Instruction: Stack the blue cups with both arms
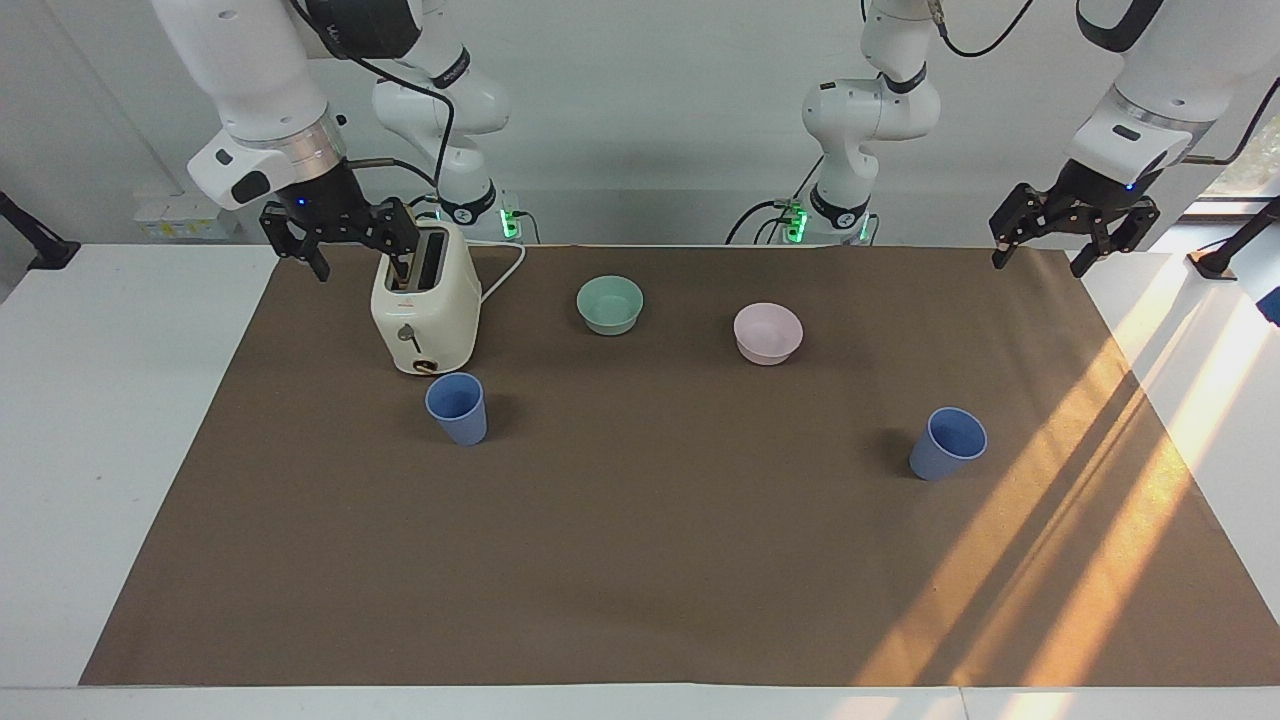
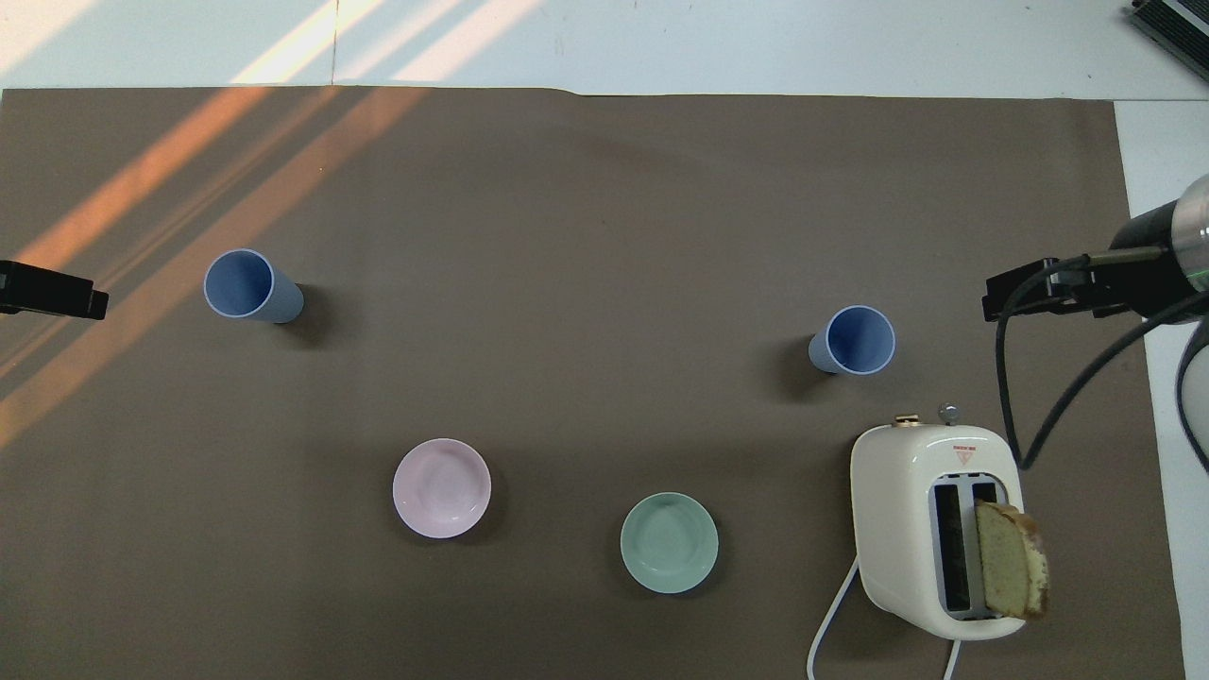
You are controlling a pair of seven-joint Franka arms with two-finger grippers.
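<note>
Blue cups stand upright, apart: one (image 1: 457, 407) below the open right gripper (image 1: 340, 240) beside the toaster (image 1: 425, 300), one (image 1: 947, 443) below the open left gripper (image 1: 1072, 235). Likely light, stiff, smooth plastic; pinch the rim wall.

- Overhead view: left claw (image 2: 52, 291) cut off at picture's edge; only a tip shows.
- Right claw (image 1: 340, 240) partly overlaps toaster (image 1: 425, 310) top in facing view.
- Toaster cord (image 2: 831, 623) runs out of frame.

Cups (image 1: 457, 407) well apart, bowls (image 1: 610, 304) between.
</note>
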